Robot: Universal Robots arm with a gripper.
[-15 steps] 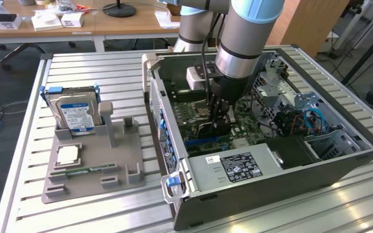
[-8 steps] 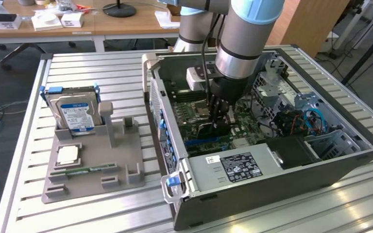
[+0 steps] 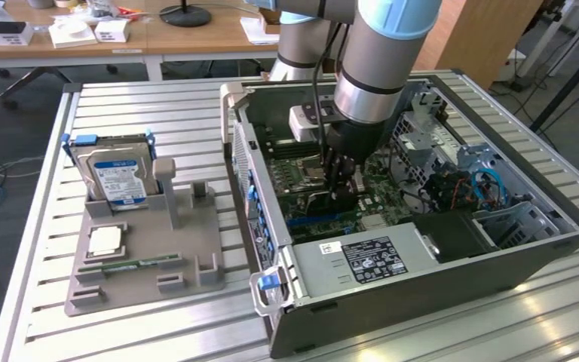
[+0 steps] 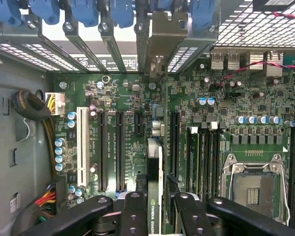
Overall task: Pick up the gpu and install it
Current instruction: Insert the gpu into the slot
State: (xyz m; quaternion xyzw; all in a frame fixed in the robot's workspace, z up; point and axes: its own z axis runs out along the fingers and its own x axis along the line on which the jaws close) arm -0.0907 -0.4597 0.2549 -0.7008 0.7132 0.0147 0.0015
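Evidently the pick-up is done: the gpu (image 4: 153, 216) is seen edge-on in the wrist view, its printed label legible, pinched between the dark fingers (image 4: 132, 211) of the gripper (image 4: 157, 204), which are clamped on it from both sides. It hangs low over the motherboard (image 4: 236, 98), in line with the long black expansion slots (image 4: 119, 147) and pointing toward the rear slot covers with blue latches (image 4: 83, 12). Whether its lower edge has entered a slot is hidden by the card itself, so I judge the install under way but not shown complete.

In the exterior view the arm reaches down into the open computer case (image 3: 421, 302). Well apart on the table, the grey holder (image 3: 139, 249) carries the hard drive (image 3: 114, 177) and the memory stick (image 3: 129, 265); its upright posts stand bare.
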